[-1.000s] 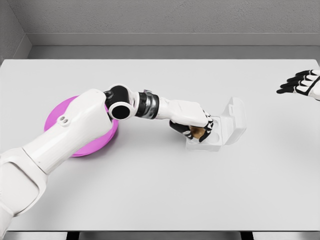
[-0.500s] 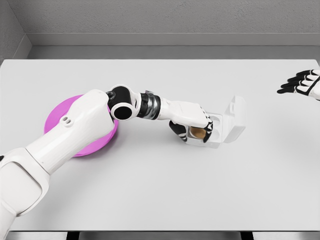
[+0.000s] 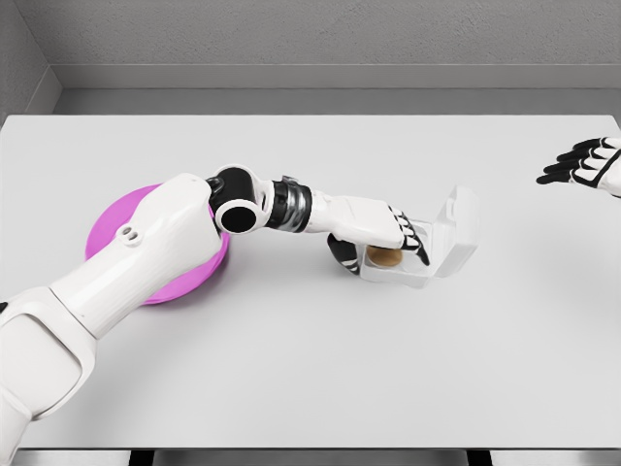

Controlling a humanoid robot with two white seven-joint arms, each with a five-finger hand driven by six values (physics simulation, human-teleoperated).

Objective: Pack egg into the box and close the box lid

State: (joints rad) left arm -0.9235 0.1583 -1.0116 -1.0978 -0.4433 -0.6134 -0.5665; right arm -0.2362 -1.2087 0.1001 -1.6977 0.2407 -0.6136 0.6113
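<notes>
Broad matte white tabletop point(image 3: 310, 379), smooth and flat, backed by a grey wall. Bulky glossy white left arm reaching in from the lower left, black joint rings at the elbow, crossing over a round magenta plate point(image 3: 112, 218) with a shallow rim. Small translucent white plastic box point(image 3: 412, 272), square-cornered, lid point(image 3: 458, 228) hinged on the far right side and standing upright, open. Left robot hand point(image 3: 383, 238) over the box's left half, white back with black jointed fingers point(image 3: 419, 248) stretched out loosely above the box opening, thumb down at the box's near-left wall; fingers relaxed rather than clenched, apparently nothing gripped, though contact with the egg hard to tell. Brown, smooth, rounded egg point(image 3: 384, 257) lying inside the box, just beneath the palm. Right robot hand point(image 3: 587, 163) at the far right edge, well apart from the box, hovering above the tabletop with black fingers spread, holding nothing.
</notes>
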